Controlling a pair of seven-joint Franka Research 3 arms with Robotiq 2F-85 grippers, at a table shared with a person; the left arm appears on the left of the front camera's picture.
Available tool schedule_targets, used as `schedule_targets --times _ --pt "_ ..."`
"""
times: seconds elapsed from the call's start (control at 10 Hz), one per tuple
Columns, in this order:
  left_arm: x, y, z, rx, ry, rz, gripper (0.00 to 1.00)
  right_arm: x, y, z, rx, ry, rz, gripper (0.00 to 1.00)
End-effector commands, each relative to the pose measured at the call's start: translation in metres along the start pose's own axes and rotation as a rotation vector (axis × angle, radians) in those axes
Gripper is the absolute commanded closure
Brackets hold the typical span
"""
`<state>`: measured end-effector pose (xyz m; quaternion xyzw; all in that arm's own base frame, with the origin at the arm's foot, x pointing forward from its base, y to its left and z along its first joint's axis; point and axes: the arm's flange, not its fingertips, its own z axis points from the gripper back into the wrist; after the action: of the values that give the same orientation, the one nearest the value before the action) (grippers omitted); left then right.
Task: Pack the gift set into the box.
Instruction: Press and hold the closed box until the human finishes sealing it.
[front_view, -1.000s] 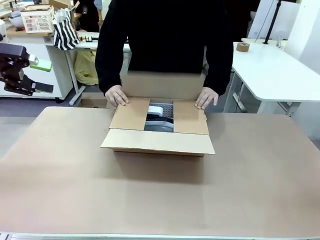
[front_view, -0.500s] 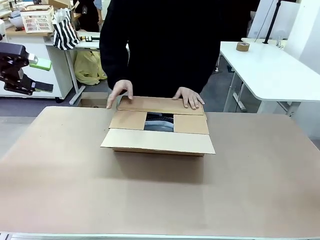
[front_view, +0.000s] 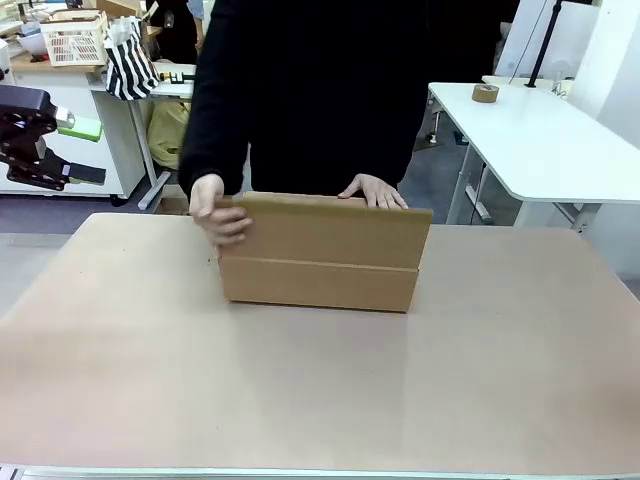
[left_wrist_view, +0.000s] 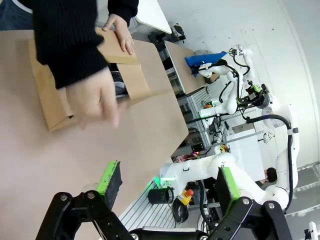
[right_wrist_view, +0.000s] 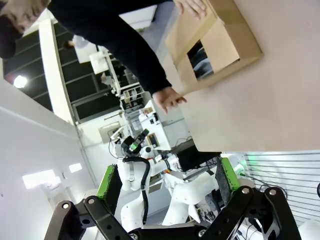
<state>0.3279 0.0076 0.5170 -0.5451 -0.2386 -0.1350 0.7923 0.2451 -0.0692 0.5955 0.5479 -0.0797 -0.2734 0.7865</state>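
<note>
While the person leans over the far side, the box (front_view: 320, 265), plain brown cardboard, sits at the middle of the desk (front_view: 320, 400) in the front view, a little toward the far edge. Its near flap (front_view: 325, 232) now stands upright and faces us like a wall. Half a second ago it lay folded outward, flat toward the lower edge of the frame.

The gift set (right_wrist_view: 204, 62) is inside the box. In the right wrist view, at the upper right of the frame, we see a strip of grey and dark through the slot left between the side flaps (right_wrist_view: 225, 45). In the front view the raised flap hides that opening, where earlier the set showed through the gap.

The person's nearer hand (front_view: 218, 215), left of centre in the front view, grips the left edge of the raised flap. Half a second ago it rested on a corner of the far flap (right_wrist_view: 187, 30). The person's other hand (front_view: 373, 190) lies on that far flap at the top of the box, much where it was. The far flap, upright a second ago, is folded down.

The left gripper (left_wrist_view: 167, 181) rises from the bottom of its own view, spread wide with nothing between its green pads (left_wrist_view: 111, 176). It is well apart from the box, which sits at the upper left of that frame. The right gripper (right_wrist_view: 167, 179) is likewise wide and empty, well apart from the box.
</note>
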Motion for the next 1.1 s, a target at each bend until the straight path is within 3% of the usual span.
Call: schedule_targets --times 0.0,1.0 --pt "0.0024 0.0015 -0.0014 -0.022 -0.012 -0.028 0.0 0.002 0.0025 -0.0025 0.024 0.007 0.025 0.0" --pt "0.0024 0.0015 -0.0014 -0.022 -0.012 -0.028 0.0 0.002 0.0025 -0.0025 0.024 0.007 0.025 0.0"
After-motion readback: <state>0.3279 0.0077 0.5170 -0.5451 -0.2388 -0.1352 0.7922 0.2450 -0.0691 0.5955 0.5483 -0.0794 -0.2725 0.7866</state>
